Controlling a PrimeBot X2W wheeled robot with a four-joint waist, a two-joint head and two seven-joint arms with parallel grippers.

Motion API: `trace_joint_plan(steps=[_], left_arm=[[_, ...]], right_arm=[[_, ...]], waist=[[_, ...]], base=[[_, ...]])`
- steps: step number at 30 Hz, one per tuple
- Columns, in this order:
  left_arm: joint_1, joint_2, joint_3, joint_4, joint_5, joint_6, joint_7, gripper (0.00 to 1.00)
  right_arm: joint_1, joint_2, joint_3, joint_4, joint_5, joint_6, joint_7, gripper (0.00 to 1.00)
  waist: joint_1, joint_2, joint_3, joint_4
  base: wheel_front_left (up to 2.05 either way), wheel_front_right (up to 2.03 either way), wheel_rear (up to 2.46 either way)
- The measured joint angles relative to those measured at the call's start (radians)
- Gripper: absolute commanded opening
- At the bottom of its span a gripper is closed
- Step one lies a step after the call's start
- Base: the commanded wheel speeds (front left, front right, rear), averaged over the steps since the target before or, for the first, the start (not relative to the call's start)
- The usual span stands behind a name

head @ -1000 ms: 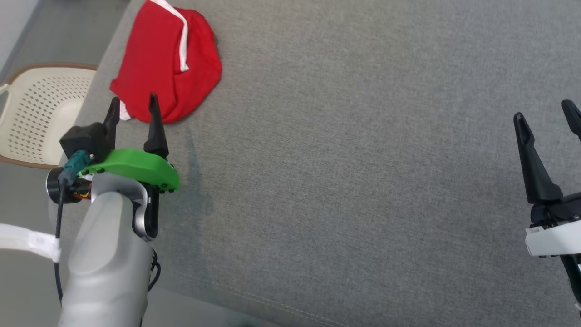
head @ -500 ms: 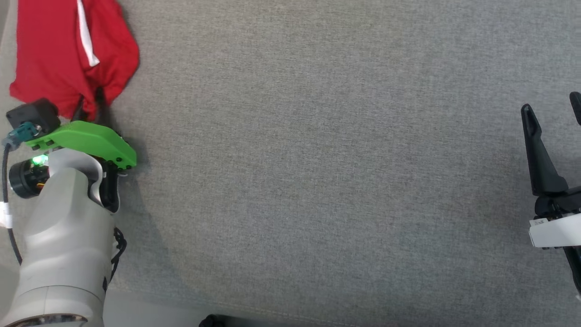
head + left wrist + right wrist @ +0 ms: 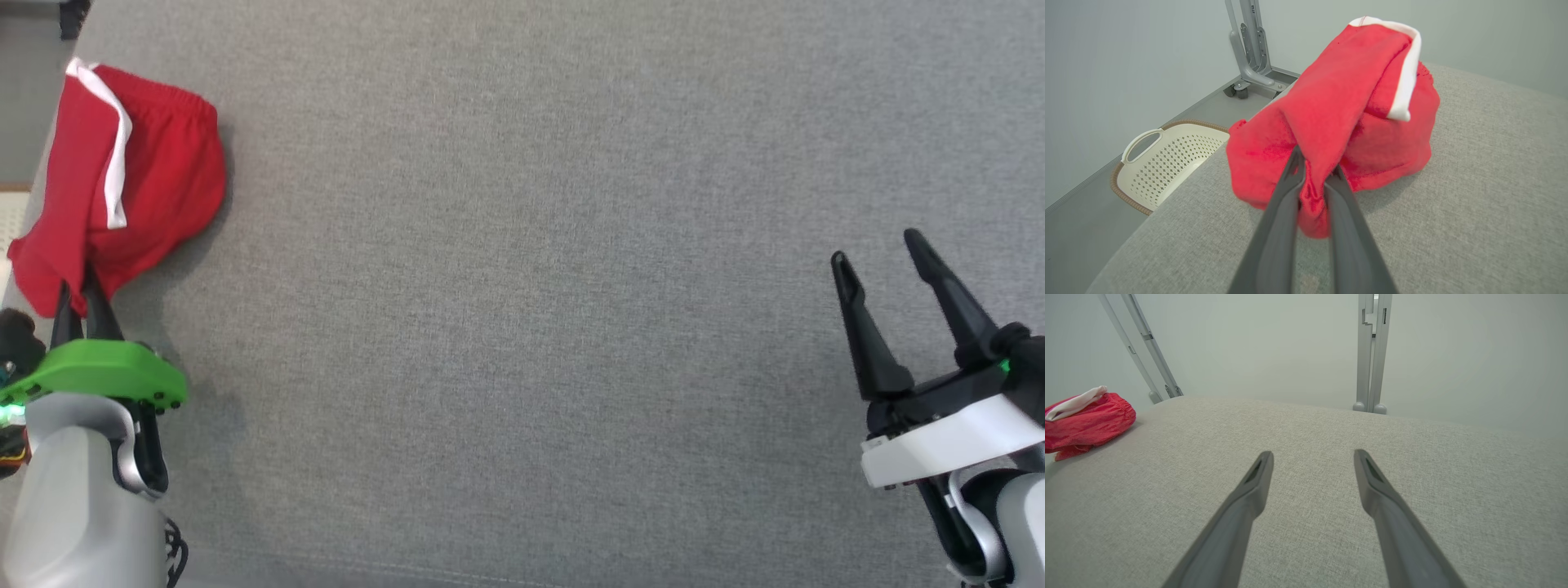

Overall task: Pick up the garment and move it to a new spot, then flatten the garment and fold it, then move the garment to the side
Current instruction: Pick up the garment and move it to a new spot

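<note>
Looking down from the head view first, we find the garment [image 3: 155,171], red cloth with white trim, bunched at the far left edge of the grey padded surface [image 3: 522,286]. The left gripper [image 3: 76,282] sits at its near hem with its fingers drawn close together, while the right gripper [image 3: 876,247] waits well apart at the lower right, fingers spread and holding nothing. From above we cannot tell whether cloth really lies between the left fingers. The left wrist view settles it: the two fingers are clamped on a fold of the red fabric, which rises beyond them in a soft mound. This view also shows a pale perforated basket [image 3: 1167,159] on the floor just beside the surface edge. The right wrist view gives the low side angle instead. From there the garment lies slumped at the far left with a gathered band along its top, and open grey surface stretches ahead of the parted fingers. We judge the cloth light, limp and not slippery, so a single pinch should carry it, though it will hang and trail in a bunch. For flattening, we would rather take hold at the gathered band or the hem corners, one gripper to each side.
</note>
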Motion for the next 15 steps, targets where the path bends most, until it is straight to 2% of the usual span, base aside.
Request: trace_joint_plan(steps=[4, 10, 15], left_arm=[[0.122, -0.016, 0.025, -0.14, 0.048, 0.016, 0.0, 0.0], [0.305, -0.049, 0.01, -0.288, 0.098, 0.035, 0.0, 0.0], [0.431, -0.08, -0.034, -0.436, 0.116, 0.055, 0.068, 0.0]], right_arm=[[0.021, 0.022, 0.043, 0.044, 0.003, 0.0, -0.015, 1.0], [0.062, 0.058, 0.086, 0.095, 0.011, 0.0, -0.03, 1.0], [0.097, 0.082, 0.094, 0.101, 0.015, 0.0, -0.029, 1.0]], waist=[[0.0, 0.0, -0.089, -0.016], [0.0, 0.0, -0.214, -0.048], [-0.0001, 0.0, -0.299, -0.097]], base=[[0.0, 0.0, 0.0], [0.0, 0.0, 0.0], [0.0, 0.0, 0.0]])
